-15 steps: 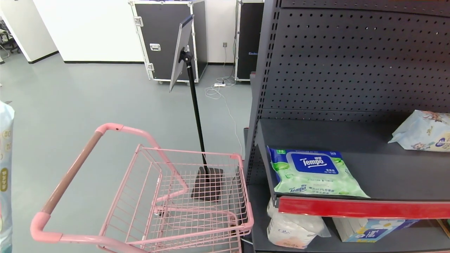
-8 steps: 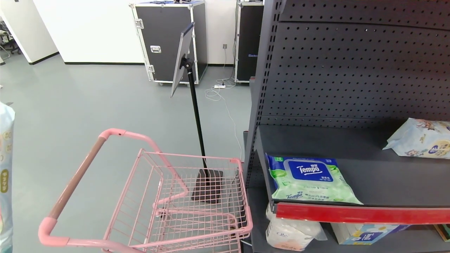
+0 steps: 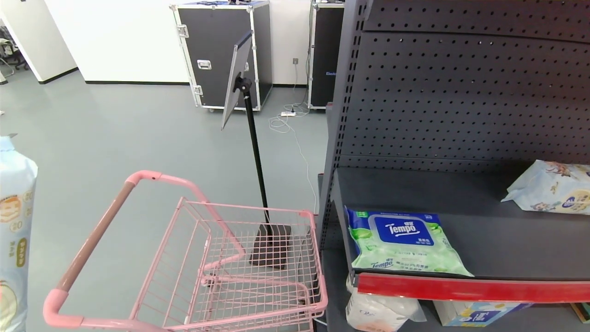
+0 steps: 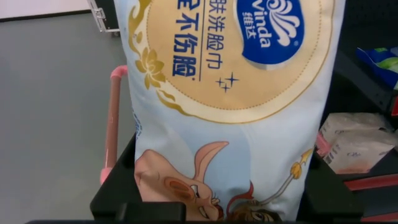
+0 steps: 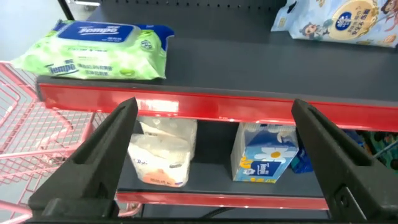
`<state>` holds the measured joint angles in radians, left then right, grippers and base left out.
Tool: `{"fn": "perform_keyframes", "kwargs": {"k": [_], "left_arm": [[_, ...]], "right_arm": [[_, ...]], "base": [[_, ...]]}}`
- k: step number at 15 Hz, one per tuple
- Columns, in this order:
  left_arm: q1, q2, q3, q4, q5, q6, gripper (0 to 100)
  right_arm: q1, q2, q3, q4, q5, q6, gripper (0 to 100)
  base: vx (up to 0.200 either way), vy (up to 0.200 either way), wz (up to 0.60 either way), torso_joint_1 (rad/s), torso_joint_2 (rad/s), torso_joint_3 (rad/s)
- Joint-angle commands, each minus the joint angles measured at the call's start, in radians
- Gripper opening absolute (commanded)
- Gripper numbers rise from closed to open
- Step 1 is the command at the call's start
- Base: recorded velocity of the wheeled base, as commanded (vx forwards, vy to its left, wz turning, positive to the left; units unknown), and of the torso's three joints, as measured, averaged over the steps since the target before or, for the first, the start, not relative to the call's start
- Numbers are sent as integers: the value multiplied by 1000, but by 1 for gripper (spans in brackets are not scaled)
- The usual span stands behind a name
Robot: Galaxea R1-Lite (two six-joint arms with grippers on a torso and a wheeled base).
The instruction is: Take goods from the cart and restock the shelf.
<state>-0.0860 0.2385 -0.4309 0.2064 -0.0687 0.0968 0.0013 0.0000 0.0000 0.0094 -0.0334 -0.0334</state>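
The left jaws are clenched on a tall pack of tissues [image 4: 230, 112], gripped from both sides near its lower end. The pack is held upright, its long axis vertical, well to the left of the cart [image 3: 143, 175] and clear of it; its printed face is turned toward the wrist camera. The right jaws are spread wide with nothing between them, and are held in front of the red front edge of the shelf [image 5: 217, 106].

Through the cart's pink wire basket the floor is seen. On the middle board of the shelf a green pack of wipes [image 3: 401, 242] is laid flat at the front left corner, and a pale blue pack [image 3: 551, 186] is set well apart at the right rear. On the board below, a white bagged pack [image 3: 378, 313] and a blue-and-white box [image 3: 479, 313] are placed side by side.
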Motion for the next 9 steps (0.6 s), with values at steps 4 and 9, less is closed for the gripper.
{"fn": "perform_keyframes", "kwargs": {"k": [4, 9], "left_arm": [[0, -11, 3, -1, 0, 1, 0], [0, -7, 3, -1, 0, 3, 0]], "right_arm": [[0, 2, 0, 0, 1, -2, 100], [0, 2, 0, 0, 1, -2, 100]], "base": [[0, -200, 0, 6, 2, 1], [0, -200, 0, 0, 3, 0]]}}
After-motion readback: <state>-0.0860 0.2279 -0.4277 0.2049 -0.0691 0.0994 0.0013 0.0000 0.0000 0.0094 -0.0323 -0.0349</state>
